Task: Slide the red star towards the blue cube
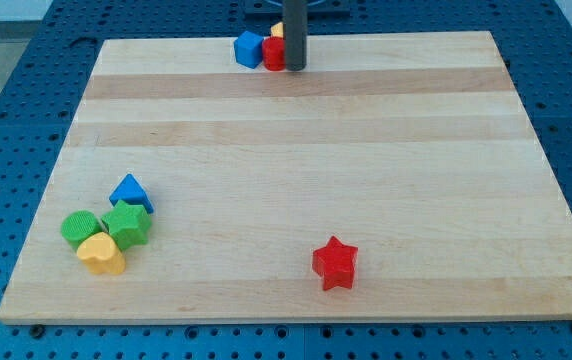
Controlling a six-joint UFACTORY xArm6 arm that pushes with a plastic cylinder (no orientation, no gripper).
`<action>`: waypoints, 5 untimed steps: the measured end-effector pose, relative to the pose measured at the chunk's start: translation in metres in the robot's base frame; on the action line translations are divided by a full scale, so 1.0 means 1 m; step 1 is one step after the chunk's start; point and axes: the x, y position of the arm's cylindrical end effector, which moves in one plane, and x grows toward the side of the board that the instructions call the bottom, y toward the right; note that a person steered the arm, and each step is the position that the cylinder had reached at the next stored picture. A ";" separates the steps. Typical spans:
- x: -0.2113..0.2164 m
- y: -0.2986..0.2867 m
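The red star (334,264) lies near the view's bottom, right of the middle. The blue cube (249,48) sits at the view's top edge of the wooden board (296,160), touching a red block (273,54). A yellow block (277,31) shows just behind them, partly hidden by the rod. My tip (294,68) rests on the board right beside the red block, on its right, far from the red star.
A cluster sits at the view's lower left: a blue triangular block (131,192), a green star (126,223), a green round block (81,228) and a yellow heart (101,254). Blue perforated table surrounds the board.
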 end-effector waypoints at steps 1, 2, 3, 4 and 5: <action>0.012 0.016; 0.043 0.035; 0.054 0.017; 0.107 0.015; 0.160 0.022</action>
